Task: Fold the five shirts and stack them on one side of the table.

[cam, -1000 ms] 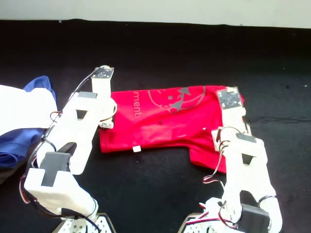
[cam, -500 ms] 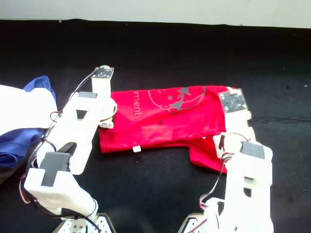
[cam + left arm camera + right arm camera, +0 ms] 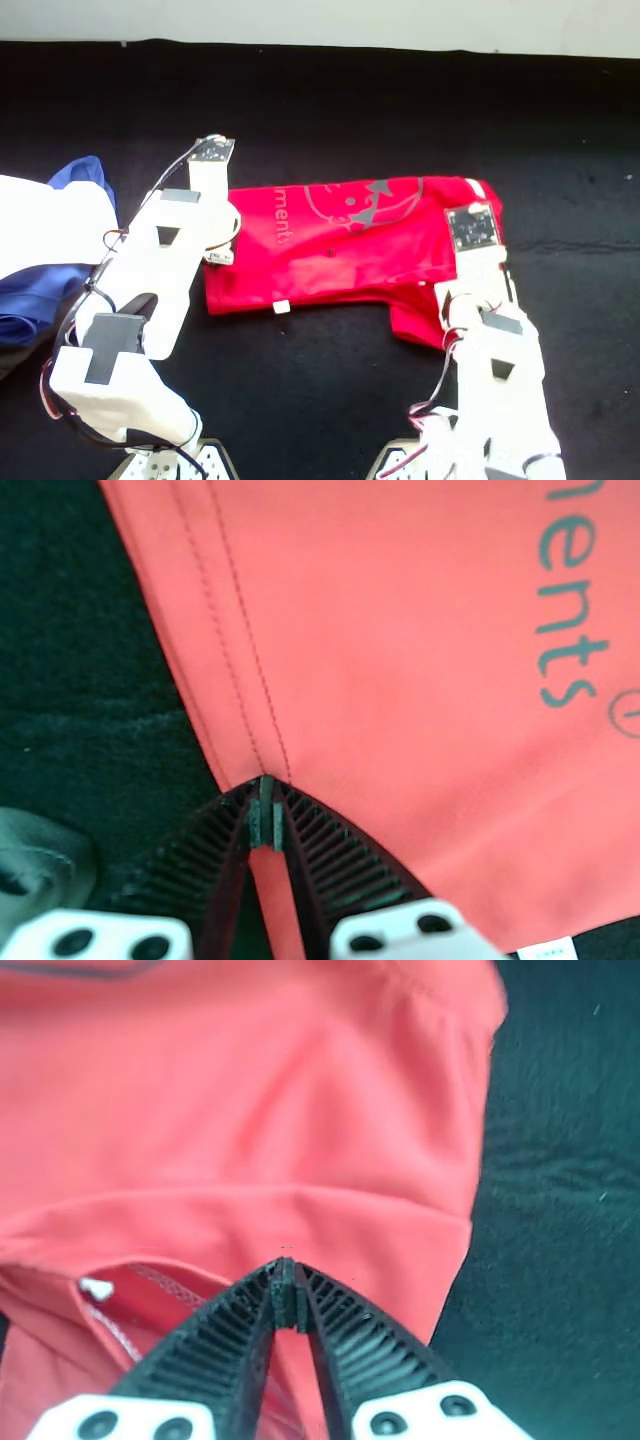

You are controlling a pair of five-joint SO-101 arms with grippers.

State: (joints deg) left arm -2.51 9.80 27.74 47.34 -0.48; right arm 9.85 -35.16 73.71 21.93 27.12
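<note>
A robot lab bench (black-clothed table [image 3: 330,90], bare white wall [image 3: 400,20]).

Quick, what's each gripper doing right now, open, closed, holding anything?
Left gripper: shut, empty, at the hemmed edge of the red shirt.
Right gripper: shut, empty, over the same shirt.

table [image 3: 330,110]: black, cloth-covered
red shirt [image 3: 340,250]: lying mid-table
white and blue shirts [image 3: 50,235]: heaped at the left edge
</note>
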